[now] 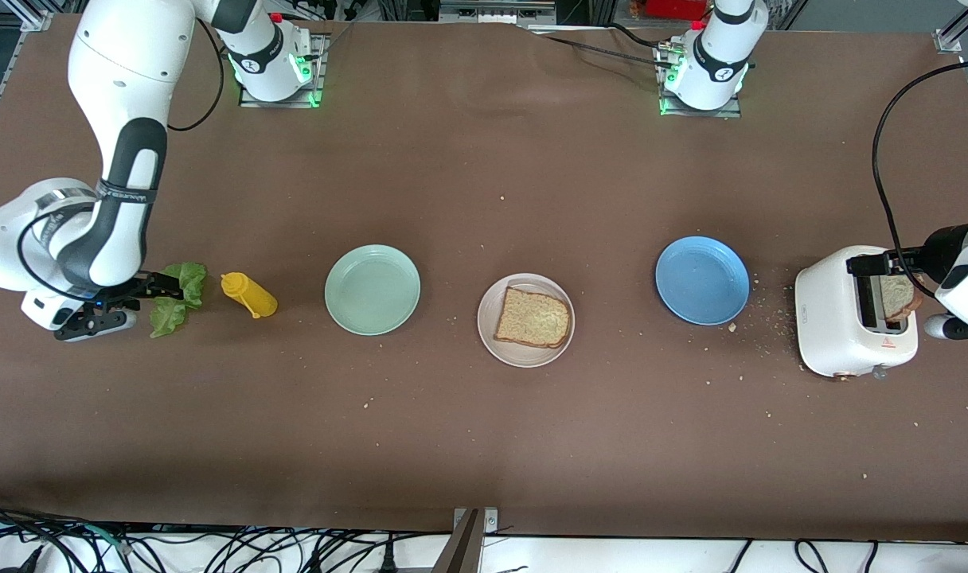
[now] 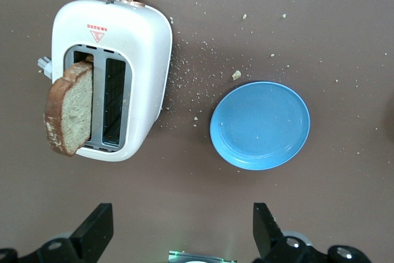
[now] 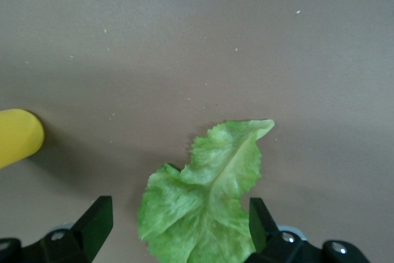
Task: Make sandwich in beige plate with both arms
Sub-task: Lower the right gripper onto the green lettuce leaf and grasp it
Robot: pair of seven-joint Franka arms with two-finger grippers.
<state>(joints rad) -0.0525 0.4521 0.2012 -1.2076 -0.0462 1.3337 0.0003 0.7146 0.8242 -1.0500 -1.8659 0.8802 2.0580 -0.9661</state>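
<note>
A big brown table (image 1: 484, 446) with little crumbs (image 1: 770, 314) on it fills the room view, with grey metal frame bars (image 1: 950, 40) at its top corners and a pale floor with tangled black cables (image 1: 213, 549) along its near edge

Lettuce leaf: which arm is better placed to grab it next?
Right. The right gripper is open and sits over the lettuce leaf, with the leaf between its fingers in the right wrist view. The left gripper, also open, is at the toaster, at the table's left-arm end.
</note>
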